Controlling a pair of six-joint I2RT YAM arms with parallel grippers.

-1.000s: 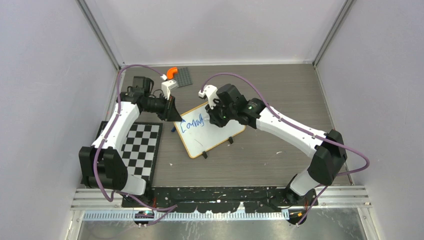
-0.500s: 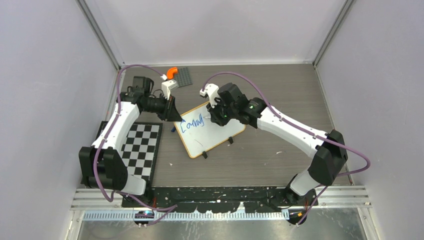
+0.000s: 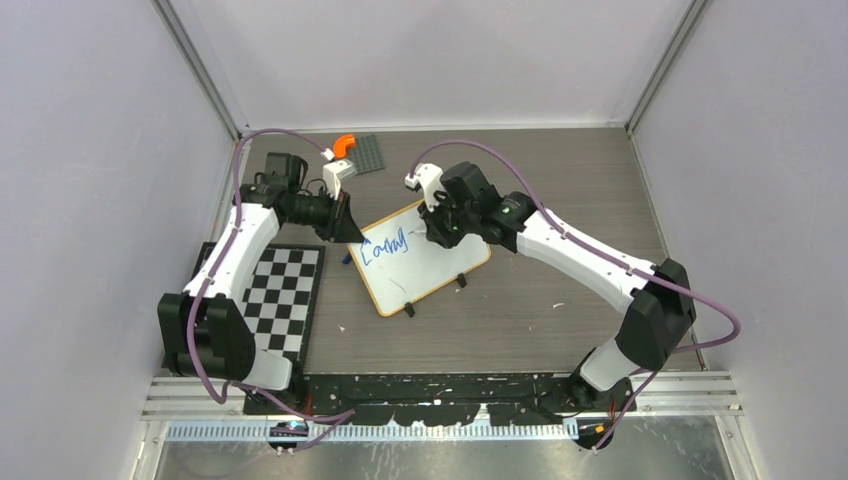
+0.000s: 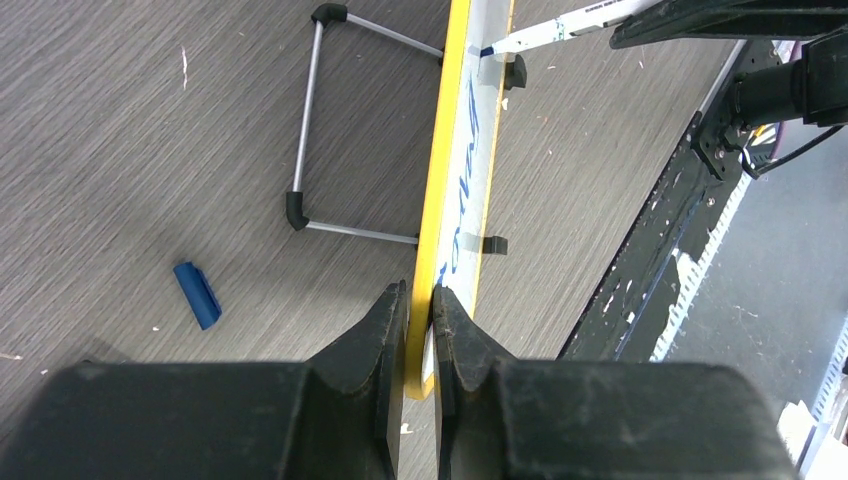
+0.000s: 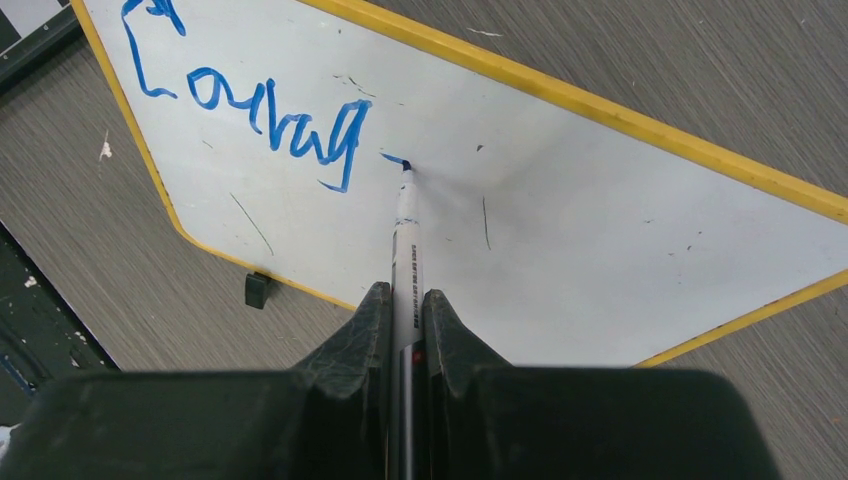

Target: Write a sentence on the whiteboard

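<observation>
The whiteboard (image 3: pixel 440 268) stands tilted on the table, its rim yellow in the wrist views (image 5: pixel 600 105). My left gripper (image 3: pixel 350 228) is shut on the board's far-left corner; in the left wrist view the board runs edge-on as a yellow strip (image 4: pixel 445 170) between the gripper's (image 4: pixel 420 297) pads. My right gripper (image 5: pixel 403 297) is shut on a white marker (image 5: pixel 407 240). The marker's blue tip touches the board just right of the sentence (image 5: pixel 270 115), blue letters reading about "Courag", also seen from above (image 3: pixel 385 247).
A black-and-white checkerboard mat (image 3: pixel 285 300) lies left of the board. A dark grey studded plate (image 3: pixel 367 153) with an orange piece (image 3: pixel 344 143) sits at the back. A blue marker cap (image 4: pixel 197 294) lies on the table behind the board, near its wire stand (image 4: pixel 305 130).
My right gripper with the marker has shifted slightly up and right along the board, past the last letter. The left gripper and the board have held still.
</observation>
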